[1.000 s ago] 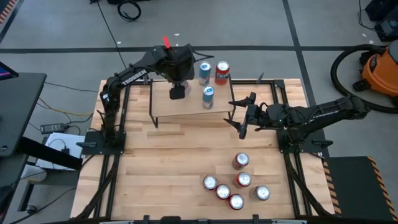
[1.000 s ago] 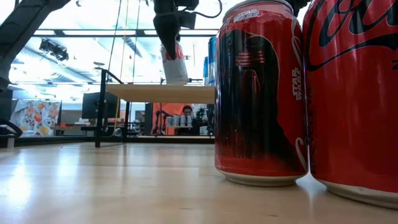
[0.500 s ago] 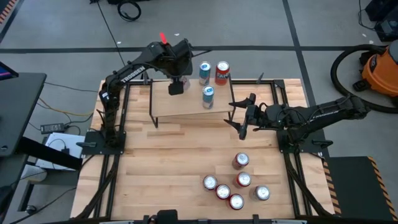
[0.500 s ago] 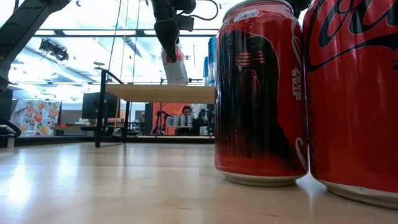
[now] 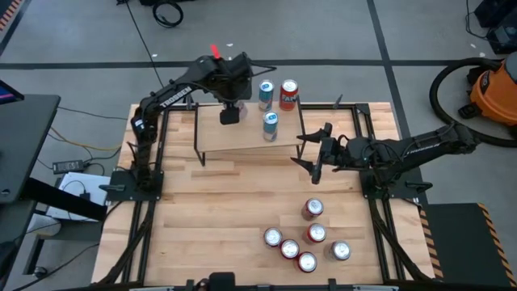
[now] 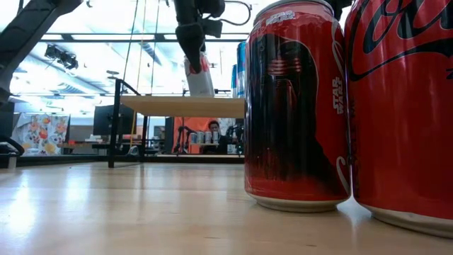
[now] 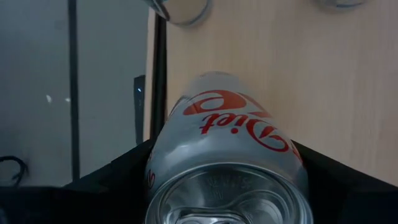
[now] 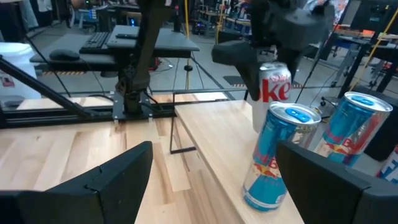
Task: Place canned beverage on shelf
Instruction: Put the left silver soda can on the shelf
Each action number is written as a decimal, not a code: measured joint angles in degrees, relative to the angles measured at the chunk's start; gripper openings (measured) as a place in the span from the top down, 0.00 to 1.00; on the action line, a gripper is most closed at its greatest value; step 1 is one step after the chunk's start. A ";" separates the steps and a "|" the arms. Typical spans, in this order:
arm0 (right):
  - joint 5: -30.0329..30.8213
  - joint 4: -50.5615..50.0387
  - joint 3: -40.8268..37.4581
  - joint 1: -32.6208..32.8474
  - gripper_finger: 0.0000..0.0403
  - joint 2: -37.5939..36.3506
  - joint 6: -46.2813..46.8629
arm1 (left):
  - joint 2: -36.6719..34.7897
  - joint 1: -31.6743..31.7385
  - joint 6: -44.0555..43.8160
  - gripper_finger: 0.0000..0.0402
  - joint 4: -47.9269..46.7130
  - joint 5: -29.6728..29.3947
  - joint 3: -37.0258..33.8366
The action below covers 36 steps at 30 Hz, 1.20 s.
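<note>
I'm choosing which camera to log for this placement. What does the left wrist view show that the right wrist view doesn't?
Only the left wrist view shows the silver diet cola can end-on between the left gripper's fingers, above the shelf board. Only the right wrist view shows the tops of the two blue cans standing on the shelf, the open right gripper, and the left arm from the side. Both show the held can and the shelf.
</note>
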 joint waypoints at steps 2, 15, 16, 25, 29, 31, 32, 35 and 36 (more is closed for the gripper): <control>0.00 0.00 0.00 0.27 0.13 0.00 0.02 | 0.82 0.12 -0.27 0.25 -0.32 0.31 -0.01; 0.02 -0.92 0.00 0.66 0.13 0.01 -0.26 | 2.03 0.25 -0.41 0.21 -0.09 1.38 -0.02; 0.02 -0.92 0.00 0.66 0.13 0.02 -0.26 | 2.03 0.25 -0.41 0.20 -0.01 1.40 -0.02; 0.04 -0.94 0.00 0.66 0.13 0.02 -0.13 | 2.03 0.25 -0.20 0.12 0.51 1.38 -0.02; 0.02 -0.94 0.00 0.66 0.13 0.02 -0.04 | 2.03 0.25 0.02 0.12 1.02 1.31 -0.02; 0.03 -0.94 0.00 0.66 0.13 0.02 -0.04 | 2.03 0.20 0.12 0.12 1.32 0.58 -0.02; 0.03 -0.94 0.00 0.66 0.13 0.02 -0.04 | 2.03 0.10 0.24 0.12 1.37 -0.26 -0.02; 0.02 -0.94 0.00 0.66 0.13 0.02 -0.04 | 2.03 0.10 0.26 0.12 1.32 -1.73 -0.02; 0.02 -0.94 0.00 0.66 0.13 0.02 -0.04 | 2.03 0.10 0.26 0.12 1.32 -1.76 -0.02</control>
